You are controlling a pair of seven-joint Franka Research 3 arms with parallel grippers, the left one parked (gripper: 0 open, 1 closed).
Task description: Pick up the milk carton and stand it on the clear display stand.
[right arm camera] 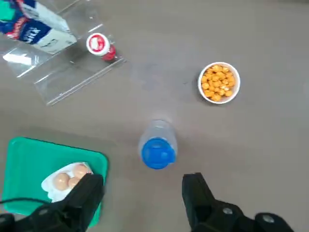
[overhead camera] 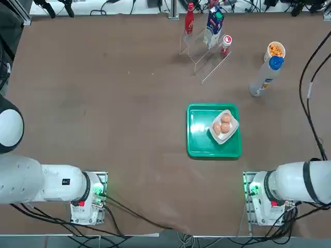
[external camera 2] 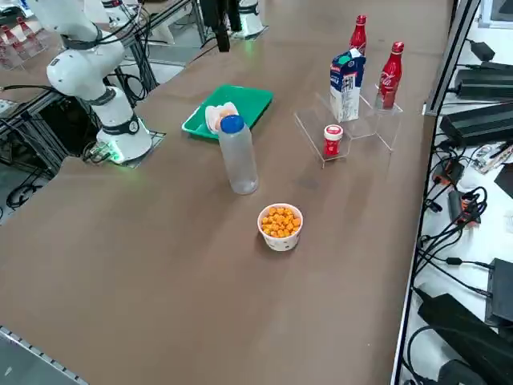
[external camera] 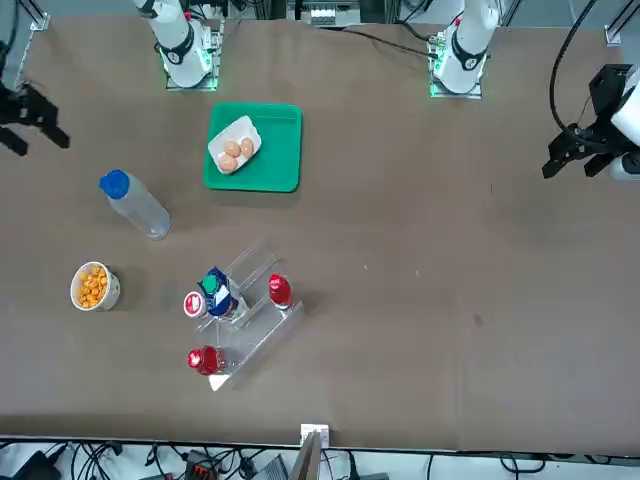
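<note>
The milk carton point(external camera 2: 346, 83) stands upright on the clear display stand point(external camera 2: 377, 128), between two red bottles point(external camera 2: 390, 74) and near a small red-capped jar point(external camera 2: 333, 139). It looks steady there, so I think the job is done. The hand point(right arm camera: 142, 193) hangs high above the tabletop point(overhead camera: 103, 103), far from the carton, with its two fingers point(right arm camera: 89, 191) spread wide and holding nothing. It looks down on the tall bottle with the blue cap point(right arm camera: 157, 152). Off to the side sit a cup of orange snacks point(right arm camera: 219, 82) and a green tray point(overhead camera: 199, 147) with eggs point(overhead camera: 223, 123). They are out of the way.
</note>
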